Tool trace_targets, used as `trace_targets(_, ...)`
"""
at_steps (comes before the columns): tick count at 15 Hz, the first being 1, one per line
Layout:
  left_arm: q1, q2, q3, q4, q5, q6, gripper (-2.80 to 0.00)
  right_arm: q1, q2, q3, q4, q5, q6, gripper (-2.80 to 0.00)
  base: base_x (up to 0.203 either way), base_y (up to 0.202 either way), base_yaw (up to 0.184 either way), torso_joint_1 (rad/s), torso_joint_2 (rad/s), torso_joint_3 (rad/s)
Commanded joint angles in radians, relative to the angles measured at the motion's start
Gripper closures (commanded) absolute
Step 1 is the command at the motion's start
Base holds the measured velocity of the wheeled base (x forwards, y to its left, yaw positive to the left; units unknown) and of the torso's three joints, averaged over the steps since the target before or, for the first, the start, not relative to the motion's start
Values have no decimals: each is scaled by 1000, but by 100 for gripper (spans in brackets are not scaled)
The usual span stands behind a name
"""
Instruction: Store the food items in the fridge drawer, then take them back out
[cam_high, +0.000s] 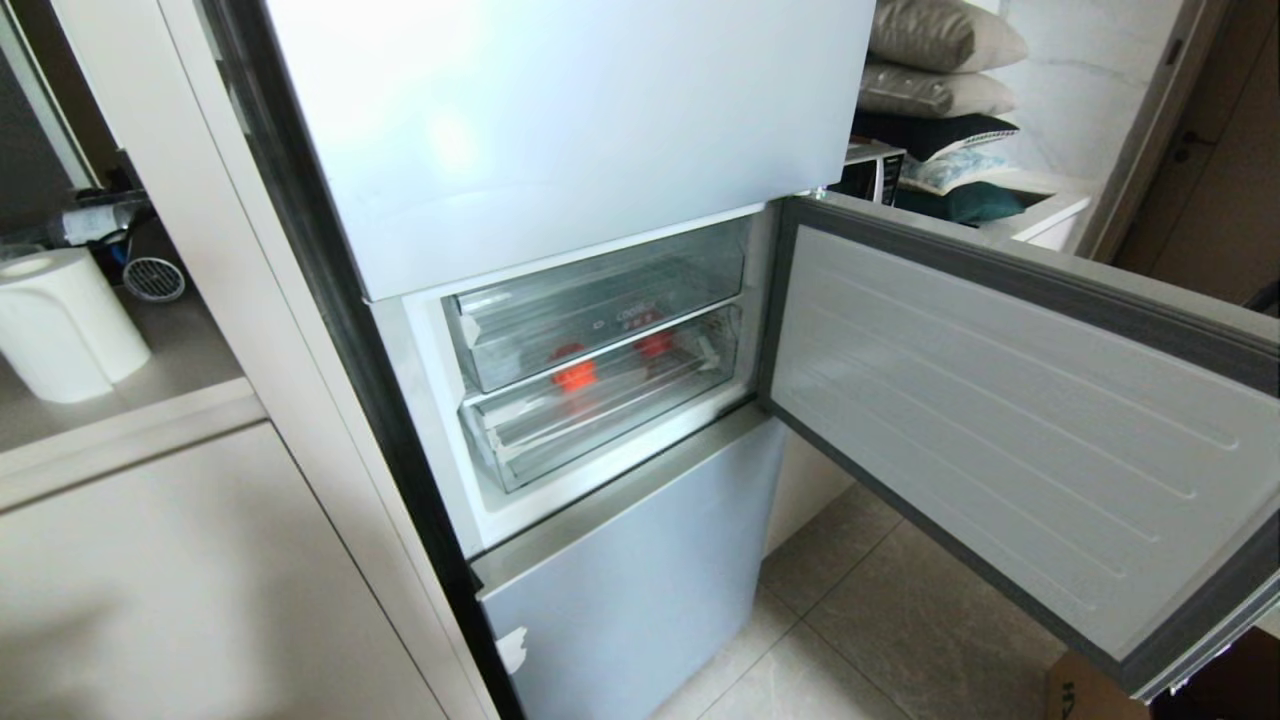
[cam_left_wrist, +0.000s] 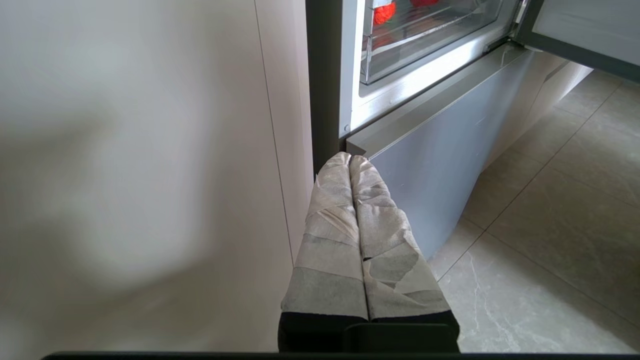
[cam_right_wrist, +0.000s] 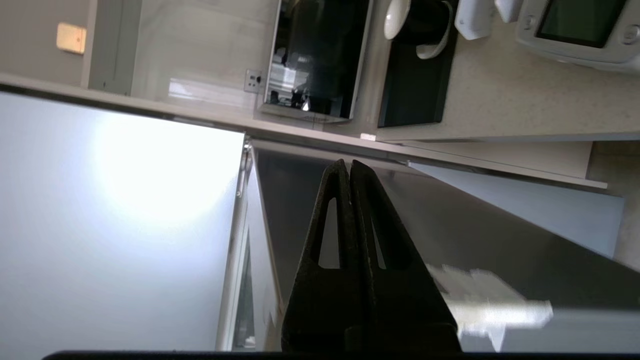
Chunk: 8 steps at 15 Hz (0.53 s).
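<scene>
You have the fridge before you with its middle door swung wide to the right. Inside are two clear drawers, both pushed in. The lower, deeper one is the fridge drawer, and through its front you can see two red food items; a second red one sits more to the right. I cannot find the whitish wrapped item.

Your right hand is pressed shut with nothing between its fingers, and it points along the outer face of the open door, away from the drawer. Your left hand is also closed and empty, parked low near the bottom panel of the fridge.

I judge that the storing part is nearly done, with the door still to be shut. The next move asks you to push the open door shut with the closed right hand on its outer face. Mind the door edge while you push.
</scene>
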Motion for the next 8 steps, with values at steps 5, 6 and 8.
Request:
trace_targets(5,0,0,0,0,1,0,0,160,124,-113,-3,-226,-61,0,0,0,0,0,0,0)
trace_targets(6,0,0,0,0,1,0,0,225,179,-126,-3,-414,-139,0,0,0,0,0,0,0)
trace_targets(8,0,0,0,0,1,0,0,380,274,-112,-29,-729,-361,0,0,0,0,0,0,0)
